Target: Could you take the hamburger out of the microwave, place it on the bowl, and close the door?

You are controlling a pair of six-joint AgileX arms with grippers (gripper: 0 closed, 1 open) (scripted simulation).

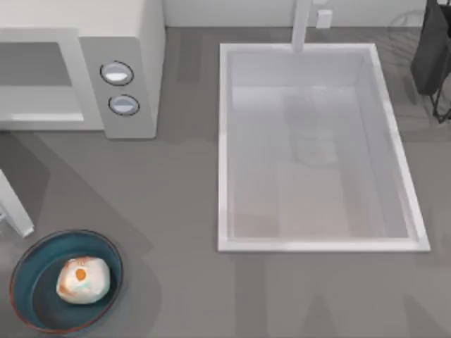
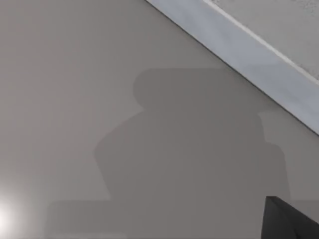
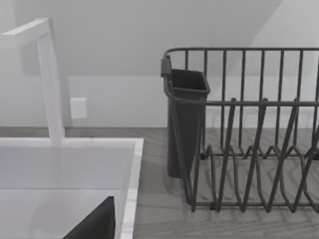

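Neither gripper's fingers could be made out, so whether the hands were released or clenched cannot be told; a dark corner of the left arm's hardware (image 2: 291, 219) showed in the left wrist view over bare grey counter beside a white edge, and a dark wedge (image 3: 94, 224) in the right wrist view sat by the right rim of the sink; neither held anything that could be seen.

The hamburger (image 1: 83, 279) lay inside the bowl (image 1: 28, 264) at the near left of the table (image 1: 176, 211), resting on the teal floor toward the bowl's right side; the transfer was therefore judged complete. The microwave (image 1: 144, 56) stood at the far left with its cavity exposed and apparently empty; the door (image 1: 14, 208) stood swung out toward the near side, seen edge-on at the left edge, apart from the bowl; the step in hand was judged to be closing it. The next move would call for the left arm to get behind the panel and push it in an arc toward the cavity, keeping clear of the bowl.

The sink (image 1: 224, 141), right of centre, held nothing; the dish rack (image 3: 249, 149) at the far right carried a dark cutlery holder (image 3: 185, 124), its contents not visible.
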